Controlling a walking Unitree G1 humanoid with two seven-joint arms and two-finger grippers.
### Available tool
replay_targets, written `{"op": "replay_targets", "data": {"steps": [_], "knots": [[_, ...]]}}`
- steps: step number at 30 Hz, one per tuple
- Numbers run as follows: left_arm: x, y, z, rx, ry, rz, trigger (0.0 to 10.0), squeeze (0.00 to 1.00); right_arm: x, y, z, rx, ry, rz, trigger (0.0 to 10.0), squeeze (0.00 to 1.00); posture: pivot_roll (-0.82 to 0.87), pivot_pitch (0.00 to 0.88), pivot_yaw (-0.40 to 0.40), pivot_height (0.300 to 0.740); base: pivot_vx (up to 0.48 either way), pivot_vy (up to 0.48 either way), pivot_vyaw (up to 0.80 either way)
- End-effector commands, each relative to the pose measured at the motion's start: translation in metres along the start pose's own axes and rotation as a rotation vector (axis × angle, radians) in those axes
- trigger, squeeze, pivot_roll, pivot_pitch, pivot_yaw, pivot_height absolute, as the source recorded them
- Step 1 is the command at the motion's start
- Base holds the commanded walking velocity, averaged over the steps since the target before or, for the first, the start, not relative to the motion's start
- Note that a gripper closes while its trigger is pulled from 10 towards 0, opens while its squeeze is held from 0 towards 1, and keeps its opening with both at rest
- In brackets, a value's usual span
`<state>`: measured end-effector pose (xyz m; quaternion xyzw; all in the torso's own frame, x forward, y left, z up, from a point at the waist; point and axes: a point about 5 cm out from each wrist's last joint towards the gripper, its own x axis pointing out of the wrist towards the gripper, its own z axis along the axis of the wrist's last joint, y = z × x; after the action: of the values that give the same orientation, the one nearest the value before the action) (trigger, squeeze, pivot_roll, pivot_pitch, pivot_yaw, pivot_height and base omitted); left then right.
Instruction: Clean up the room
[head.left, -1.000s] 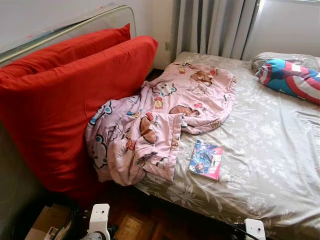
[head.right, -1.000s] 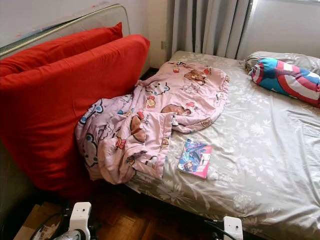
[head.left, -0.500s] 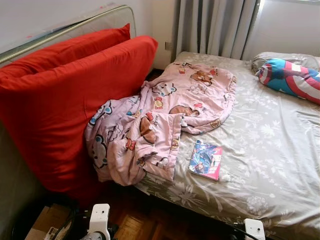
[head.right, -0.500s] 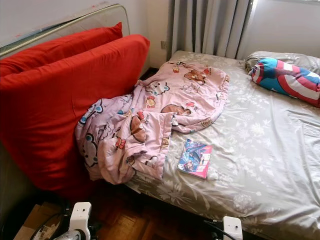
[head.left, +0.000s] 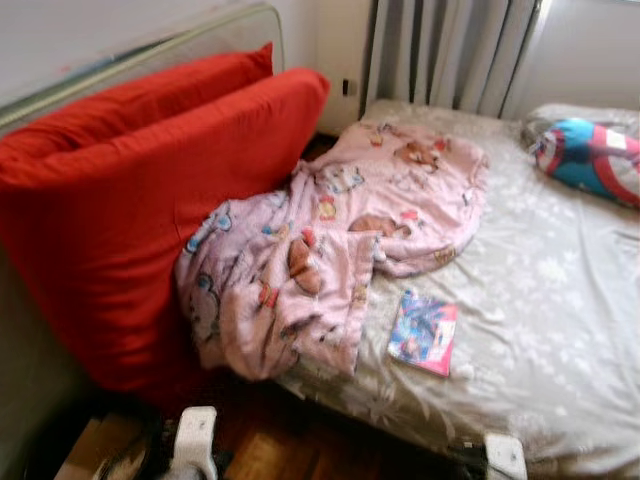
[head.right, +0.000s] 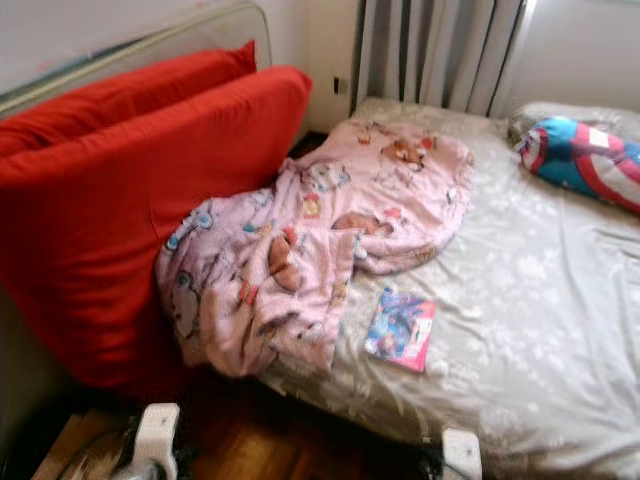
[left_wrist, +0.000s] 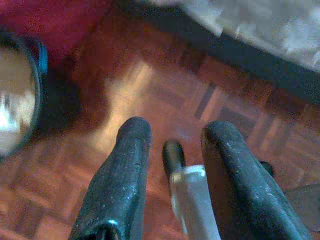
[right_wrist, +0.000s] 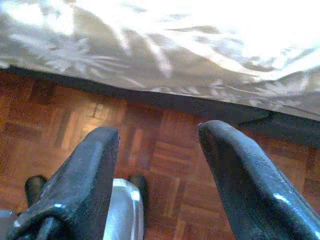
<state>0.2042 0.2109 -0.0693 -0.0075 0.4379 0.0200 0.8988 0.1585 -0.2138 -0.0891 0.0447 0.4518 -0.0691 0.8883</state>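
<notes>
Right now both arms hang low over the parquet floor (right_wrist: 165, 145), doing nothing: the left gripper (left_wrist: 172, 145) has its jaws parted with nothing between them, and the right gripper (right_wrist: 157, 140) likewise stands spread and empty, looking at the edge of the bed's grey flowered sheet (right_wrist: 150, 45). From the head camera, which is a little blurred, I see the bed (head.left: 560, 300) ahead of me with the clutter on it. A pink cartoon-print blanket (head.left: 330, 240) lies crumpled across the near left part of the mattress, one end spilling over the edge toward the floor and pressing against two big red cushions (head.left: 150, 200) that lean upright beside the bed. Just beside the blanket's lower edge, flat on the sheet, lies a thin colourful book (head.left: 424, 331). Near the head of the bed sits a red, white and blue pillow (head.left: 590, 160), well apart from the rest. I judge the blanket will be soft, light and floppy; it will drag and unfold when lifted, so I would pinch a bunched fold near the mattress edge instead of a flat stretch. The book looks stiff but thin and lies flush on yielding bedding, so I would take it by its near edge. Nothing has been tidied yet, by the look of it.
</notes>
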Motion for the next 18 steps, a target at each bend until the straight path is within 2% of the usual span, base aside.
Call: {"op": "replay_targets", "data": {"steps": [1, 15, 18], "knots": [[0.0005, -0.0062, -0.0017, -0.012, -0.002, -0.015, 10.0, 0.0, -0.0021, -0.008, -0.0055, 0.0, 0.023, -0.022, 10.0, 0.0, -0.1, 0.0, -0.015, 0.74, 0.266, 0.0, 0.0], [0.0006, -0.0066, -0.0011, -0.017, -0.005, -0.013, 10.0, 0.0, -0.0019, -0.0082, -0.0033, -0.023, 0.011, -0.016, 10.0, 0.0, -0.1, 0.0, -0.017, 0.74, 0.269, 0.0, 0.0], [0.0007, -0.0068, -0.0011, -0.019, -0.005, -0.014, 10.0, 0.0, -0.0019, -0.008, -0.0031, -0.021, 0.011, -0.008, 10.0, 0.0, -0.1, 0.0, -0.018, 0.74, 0.274, 0.0, 0.52]]}}
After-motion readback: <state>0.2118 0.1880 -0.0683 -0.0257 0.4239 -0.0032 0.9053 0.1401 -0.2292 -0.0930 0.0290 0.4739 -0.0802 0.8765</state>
